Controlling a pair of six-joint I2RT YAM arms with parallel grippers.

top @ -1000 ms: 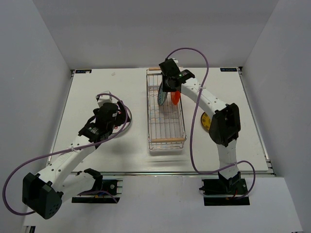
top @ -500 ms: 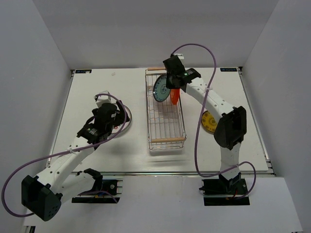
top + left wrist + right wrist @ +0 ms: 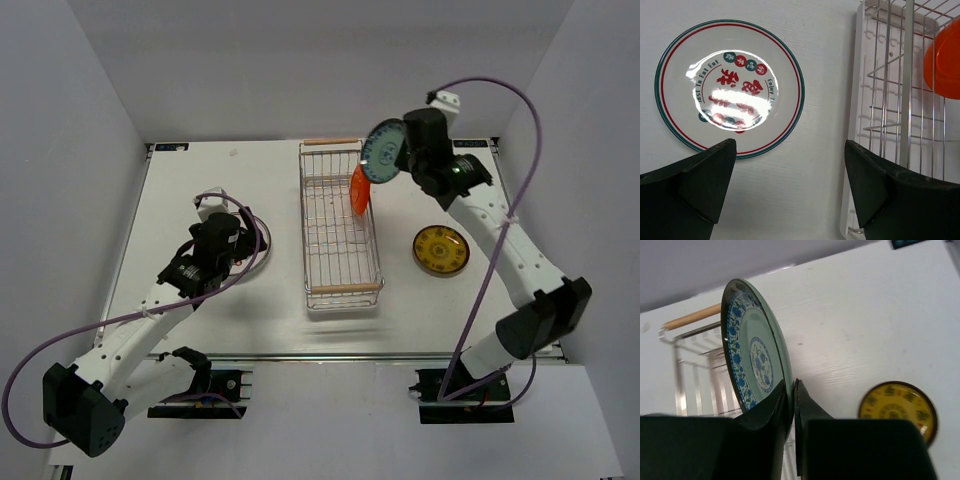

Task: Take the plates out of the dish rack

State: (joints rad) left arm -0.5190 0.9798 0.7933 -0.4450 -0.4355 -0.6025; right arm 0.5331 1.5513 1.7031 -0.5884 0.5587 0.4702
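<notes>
My right gripper (image 3: pixel 400 158) (image 3: pixel 792 390) is shut on the rim of a teal plate (image 3: pixel 382 152) (image 3: pixel 752 352) with a blue pattern, holding it upright in the air to the right of the dish rack's (image 3: pixel 342 222) far end. An orange-red plate (image 3: pixel 359 188) (image 3: pixel 942 60) stands on edge in the rack. A yellow-brown patterned plate (image 3: pixel 441 248) (image 3: pixel 898 407) lies flat on the table right of the rack. A white plate with red marks and a green rim (image 3: pixel 730 87) (image 3: pixel 258 250) lies flat left of the rack. My left gripper (image 3: pixel 215 245) (image 3: pixel 790 170) hovers open and empty above it.
The rack's wire side (image 3: pixel 890 100) and white base edge run close to my left gripper's right finger (image 3: pixel 880 185). Light wooden handles (image 3: pixel 331 142) (image 3: pixel 692 317) cap the rack's short ends. White walls enclose the table on three sides.
My right gripper has lifted the teal plate out of the rack and carried it up and to the right, clear of the rack. The left arm has barely moved.
</notes>
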